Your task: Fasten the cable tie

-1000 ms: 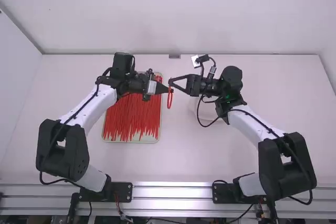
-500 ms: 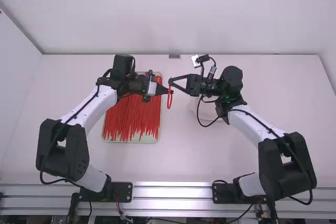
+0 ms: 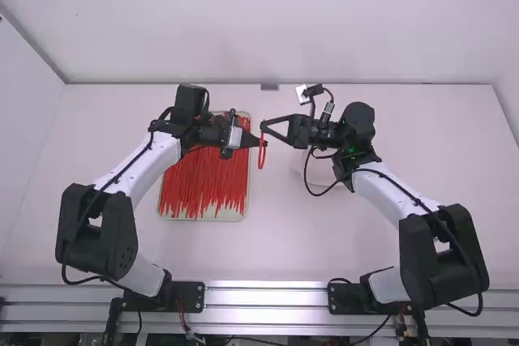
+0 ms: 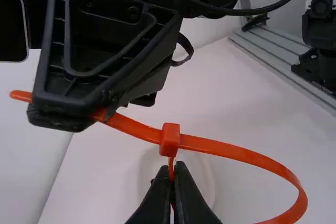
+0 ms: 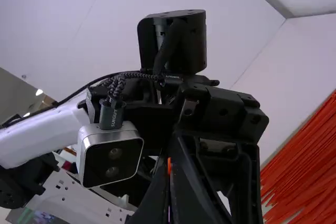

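The tie (image 4: pixel 231 153) looks light, bendy and slippery, held up over the counter (image 3: pixel 365 224). Left gripper (image 4: pixel 171 174) pinches it by the head (image 4: pixel 169 139). Right gripper (image 4: pixel 94 109) pinches the tail (image 4: pixel 21 97). Best to hold close to the head.

High view down over whole table (image 3: pixel 438 119); wrist views close-up, face to face across the cable tie (image 4: pixel 170 139).

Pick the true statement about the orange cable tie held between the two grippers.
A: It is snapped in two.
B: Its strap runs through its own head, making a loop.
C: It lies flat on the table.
B: in the left wrist view the strap of the cable tie passes through its head and curves round in a loop.
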You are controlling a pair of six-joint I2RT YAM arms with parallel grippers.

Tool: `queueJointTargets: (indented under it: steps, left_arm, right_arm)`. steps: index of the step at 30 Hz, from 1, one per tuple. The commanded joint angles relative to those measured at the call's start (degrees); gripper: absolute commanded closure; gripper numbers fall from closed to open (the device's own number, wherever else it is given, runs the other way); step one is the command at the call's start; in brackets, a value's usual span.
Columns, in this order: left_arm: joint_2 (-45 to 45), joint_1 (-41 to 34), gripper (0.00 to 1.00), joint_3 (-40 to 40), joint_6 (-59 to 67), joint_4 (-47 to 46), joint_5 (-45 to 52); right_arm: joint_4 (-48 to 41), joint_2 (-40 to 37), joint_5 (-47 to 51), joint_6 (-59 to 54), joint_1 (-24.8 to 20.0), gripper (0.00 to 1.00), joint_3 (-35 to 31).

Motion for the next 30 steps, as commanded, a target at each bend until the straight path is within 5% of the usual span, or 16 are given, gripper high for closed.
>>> queueJointTargets:
  steps: [1, 30]
  left_arm:
    - [0.2, -0.2, 0.98, -1.7, 0.2, -0.8, -2.3]
    - [0.2, -0.9, 0.98, -1.7, 1.9, -4.8, -6.3]
  right_arm:
    - [1.5, -0.9, 1.3, 0.4, -0.2, 1.0, 1.7]
    - [6.3, -0.9, 2.8, 4.4, -1.3, 1.0, 1.7]
